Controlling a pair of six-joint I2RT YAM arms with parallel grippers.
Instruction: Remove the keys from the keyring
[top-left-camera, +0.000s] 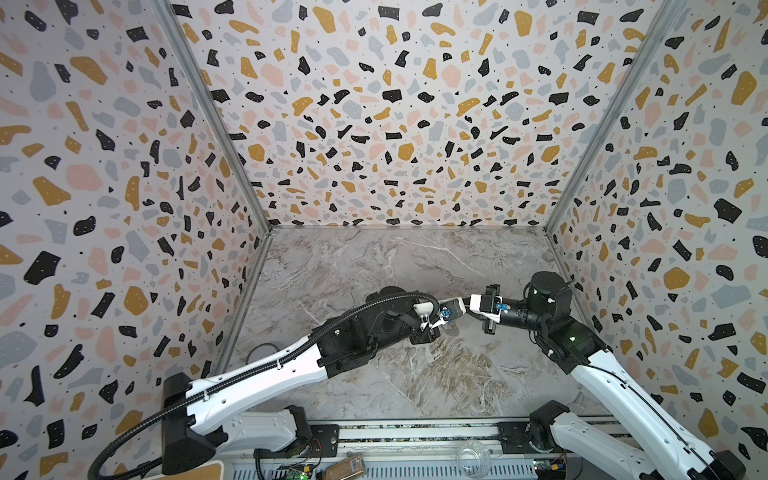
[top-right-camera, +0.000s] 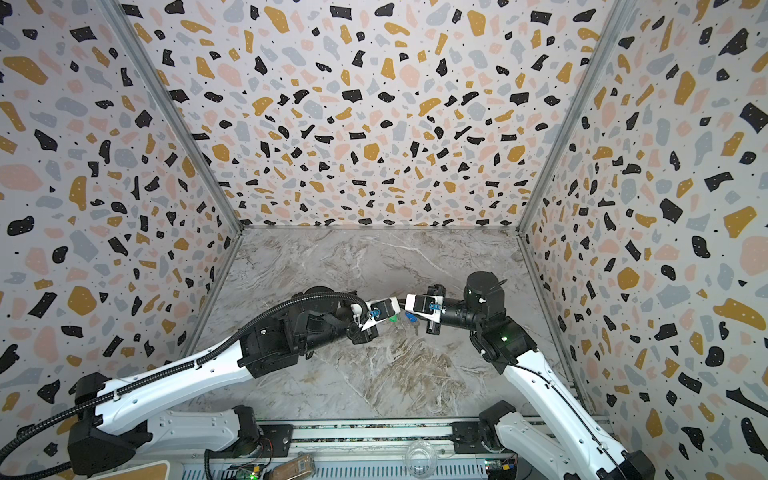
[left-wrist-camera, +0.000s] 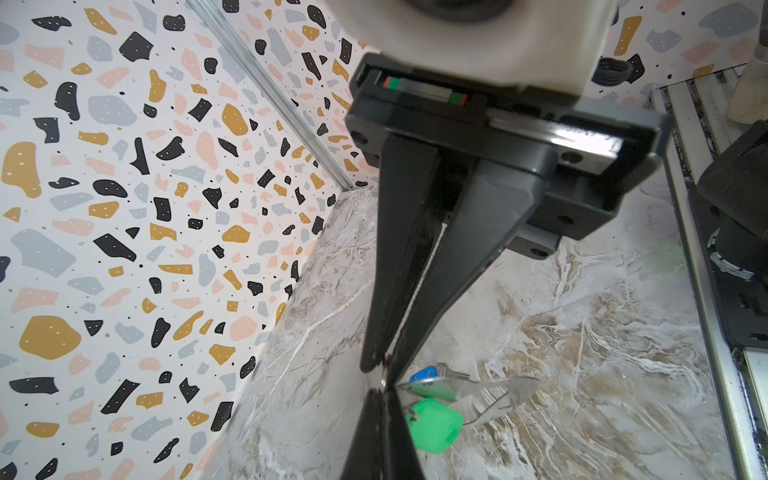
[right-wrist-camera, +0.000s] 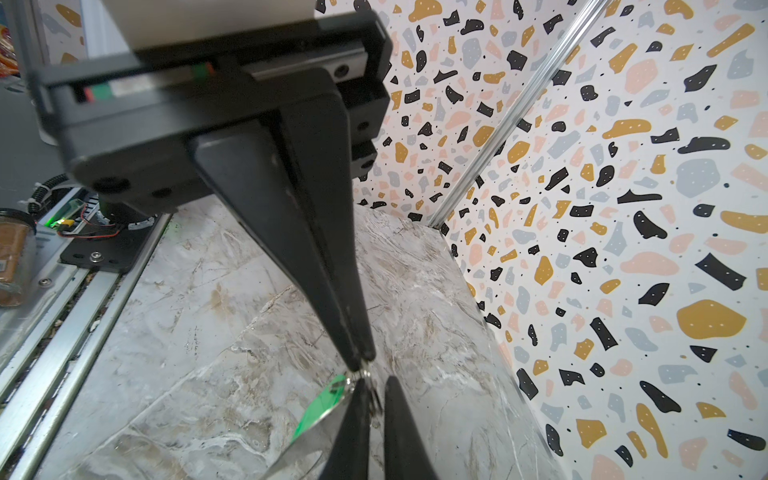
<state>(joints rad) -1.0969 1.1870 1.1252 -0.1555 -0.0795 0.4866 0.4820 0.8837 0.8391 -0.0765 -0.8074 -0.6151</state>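
Note:
Both grippers meet tip to tip above the middle of the marble table. In the left wrist view my left gripper (left-wrist-camera: 384, 365) is shut on the small metal ring (left-wrist-camera: 385, 380) of the keyring. Its flat shiny grey strap (left-wrist-camera: 478, 388) sticks out sideways. A key with a green tag (left-wrist-camera: 434, 424) hangs just below the strap. The blue-tagged key (left-wrist-camera: 424, 374) lies on the table underneath, also visible in a top view (top-right-camera: 410, 317). My right gripper (right-wrist-camera: 361, 363) is closing on the same metal ring from the opposite side, next to the strap (right-wrist-camera: 299, 444).
Terrazzo-patterned walls enclose the table on three sides. Along the front runs a metal rail (top-left-camera: 415, 432) carrying both arm bases. A clear glass jar (top-left-camera: 471, 457) and a brown container (top-left-camera: 345, 465) sit in front of it.

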